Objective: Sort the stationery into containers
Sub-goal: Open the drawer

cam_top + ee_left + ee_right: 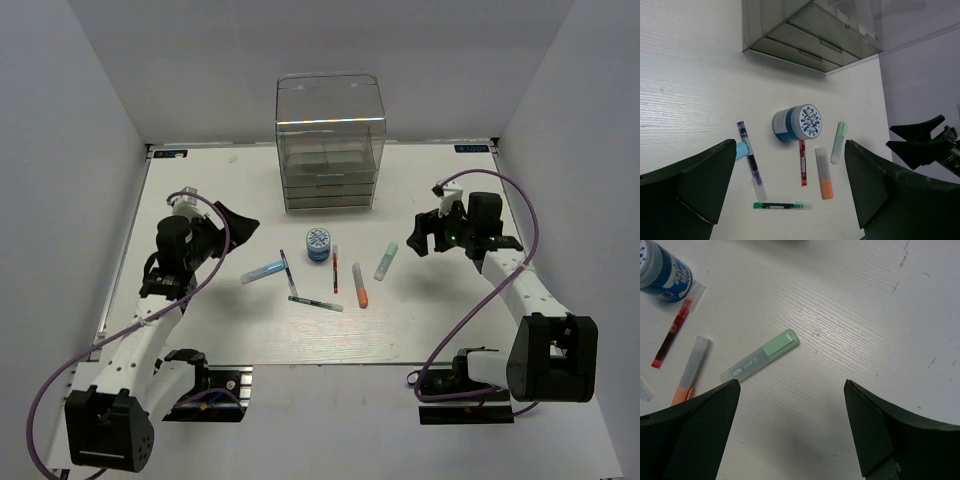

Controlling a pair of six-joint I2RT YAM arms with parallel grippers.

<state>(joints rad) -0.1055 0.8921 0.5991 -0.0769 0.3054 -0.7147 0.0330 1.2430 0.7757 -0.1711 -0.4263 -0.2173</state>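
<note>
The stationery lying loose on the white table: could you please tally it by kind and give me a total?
Round blue-and-white tape roll: 1
Short markers: 3 (light-blue marker, pale-green marker, orange marker)
Thin pens: 3 (red pen, dark purple pen, green pen)
Total: 7

The tape roll (319, 243) sits before the organiser (330, 185), the red pen (335, 270) beside it.

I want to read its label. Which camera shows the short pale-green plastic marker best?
The right wrist view: the pale-green marker lies large, whole and unobstructed, with printing visible on its barrel. The left wrist view shows the marker smaller, with no print legible. The top external view shows it only as a tiny pale-green sliver.
</note>
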